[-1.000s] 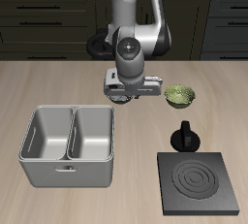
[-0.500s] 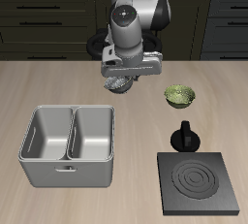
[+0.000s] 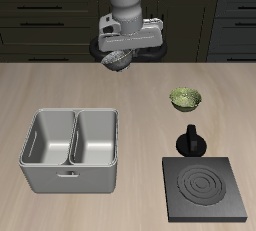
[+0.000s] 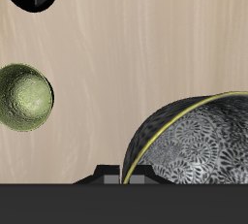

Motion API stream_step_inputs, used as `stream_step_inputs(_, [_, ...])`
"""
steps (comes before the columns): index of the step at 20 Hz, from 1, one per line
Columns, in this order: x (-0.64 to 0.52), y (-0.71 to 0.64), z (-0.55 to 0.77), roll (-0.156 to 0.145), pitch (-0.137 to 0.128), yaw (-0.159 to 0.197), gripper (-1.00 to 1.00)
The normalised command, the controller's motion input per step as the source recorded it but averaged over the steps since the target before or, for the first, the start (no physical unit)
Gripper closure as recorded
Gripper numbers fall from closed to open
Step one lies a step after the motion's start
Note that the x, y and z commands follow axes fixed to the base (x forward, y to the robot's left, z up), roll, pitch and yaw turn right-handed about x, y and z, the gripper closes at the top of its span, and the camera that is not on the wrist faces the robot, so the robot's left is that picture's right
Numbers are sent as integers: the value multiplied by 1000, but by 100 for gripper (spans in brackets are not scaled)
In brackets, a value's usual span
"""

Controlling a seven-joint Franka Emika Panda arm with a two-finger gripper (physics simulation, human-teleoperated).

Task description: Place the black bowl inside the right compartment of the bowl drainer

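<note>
The black bowl (image 3: 116, 61) hangs tilted high above the table, far back from the bowl drainer (image 3: 60, 178), with my gripper (image 3: 121, 48) shut on its rim. In the wrist view the bowl (image 4: 199, 141) shows its pale speckled inside and yellowish rim, pinched at the edge close to the camera. The drainer is a light-grey basin with two deep wells, both bare, standing near the table's front edge. It does not show in the wrist view.
A green bowl (image 3: 185, 99) sits on the table beside the middle; the wrist view shows this green bowl (image 4: 24, 97) too. A black knobbed object (image 3: 190, 140) stands behind the flat black stove plate (image 3: 207, 188). Dark cabinets line the back.
The gripper has risen and moved toward the table's back with the black bowl, from just above the table to well above it. Nothing else moved.
</note>
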Motion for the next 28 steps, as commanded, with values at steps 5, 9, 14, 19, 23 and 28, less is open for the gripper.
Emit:
stream_step_inputs(5, [-78,-96,398,-36,-66,-14,100])
stream_step_inputs(9, [-52,-22,227,-16,-31,-17,100])
stream_step_inputs(14, [-64,-38,230,-12,-52,-9,100])
stream_step_inputs(19, [137,-131,96,-19,-7,0,100])
stream_step_inputs(23, [196,-208,169,-30,-25,-3,100])
stream_step_inputs(28, [236,-210,190,-17,-14,-13,100])
